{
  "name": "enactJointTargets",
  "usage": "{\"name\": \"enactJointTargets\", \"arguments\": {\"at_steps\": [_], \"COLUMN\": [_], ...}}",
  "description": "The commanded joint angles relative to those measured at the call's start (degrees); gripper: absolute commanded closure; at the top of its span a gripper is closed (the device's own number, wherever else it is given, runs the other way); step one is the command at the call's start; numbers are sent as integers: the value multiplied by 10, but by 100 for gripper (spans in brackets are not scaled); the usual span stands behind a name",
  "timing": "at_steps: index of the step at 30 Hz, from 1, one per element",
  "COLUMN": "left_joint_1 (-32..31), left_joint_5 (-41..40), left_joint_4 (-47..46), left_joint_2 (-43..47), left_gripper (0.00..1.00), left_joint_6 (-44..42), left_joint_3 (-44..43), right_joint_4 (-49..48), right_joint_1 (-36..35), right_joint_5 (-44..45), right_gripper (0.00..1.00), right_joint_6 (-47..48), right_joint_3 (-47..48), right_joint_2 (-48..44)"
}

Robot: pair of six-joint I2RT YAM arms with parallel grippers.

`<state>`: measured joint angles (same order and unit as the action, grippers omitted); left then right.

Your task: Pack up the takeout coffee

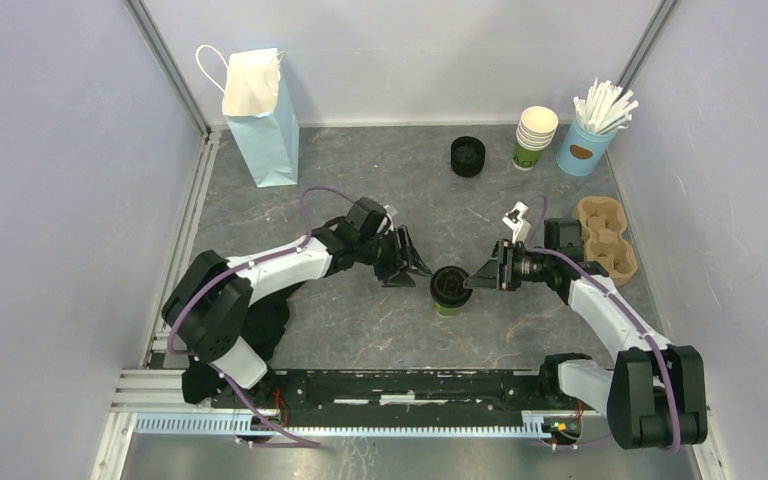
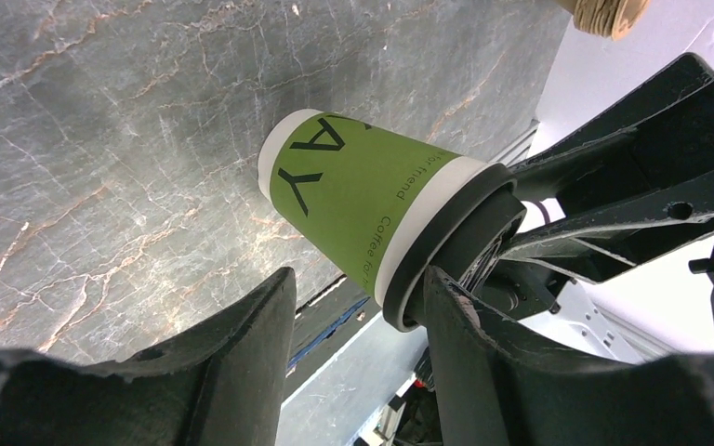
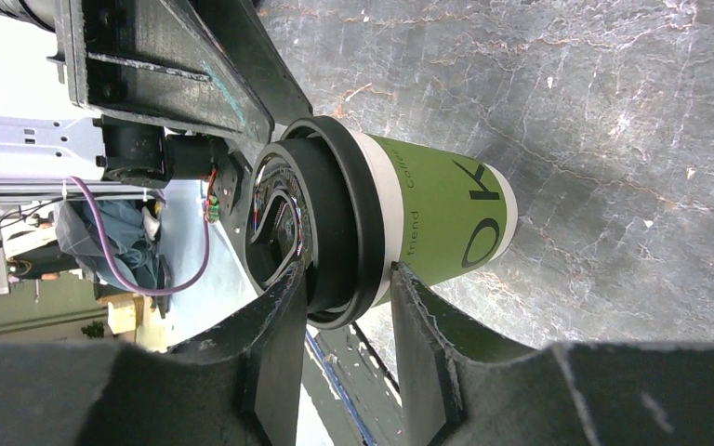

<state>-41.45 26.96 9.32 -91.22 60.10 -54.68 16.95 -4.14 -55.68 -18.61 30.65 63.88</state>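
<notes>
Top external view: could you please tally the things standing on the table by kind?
Lidded green cup: 1
Stack of lidless cups: 1
Stack of black lids: 1
Blue paper bag: 1
Cardboard cup carrier: 1
Blue pot of white sticks: 1
Total: 6

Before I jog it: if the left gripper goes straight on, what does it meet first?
The cup, probably at its lid rim; the left gripper sits open just short of it.

green cup (image 3: 437, 223) printed "OK", "Coffee", "friend"
</notes>
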Motion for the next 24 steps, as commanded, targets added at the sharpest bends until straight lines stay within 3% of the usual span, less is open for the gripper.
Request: {"name": "enactJointTargets", "arguments": {"at_steps": [1,11,18,21,24], "left_joint_1": [-11,-25,-42,-47,-52], "left_joint_5": [15,-37,-115,-111,-106], "left_joint_4": [-10,96,110,88,86], "left_joint_2": [-4,-66,-89,-70,-1], "left_gripper": [39,49,59,60,60], "left_joint_6": [-18,-71,-91,-81,-74], "left_joint_3": [3,5,144,196,193], "right_joint_4": [18,9,13,11,11], "right_joint_1": [-7,-10,-9,-10,-24], "right_joint_5": [69,108,198,175,120], "right_gripper": [60,62,62,61,58], "right_joint_6": [48,49,78,89,103], "right_joint_3": [-10,-18,-51,-46,-18], "right_joint_2": [21,39,89,101,97]}}
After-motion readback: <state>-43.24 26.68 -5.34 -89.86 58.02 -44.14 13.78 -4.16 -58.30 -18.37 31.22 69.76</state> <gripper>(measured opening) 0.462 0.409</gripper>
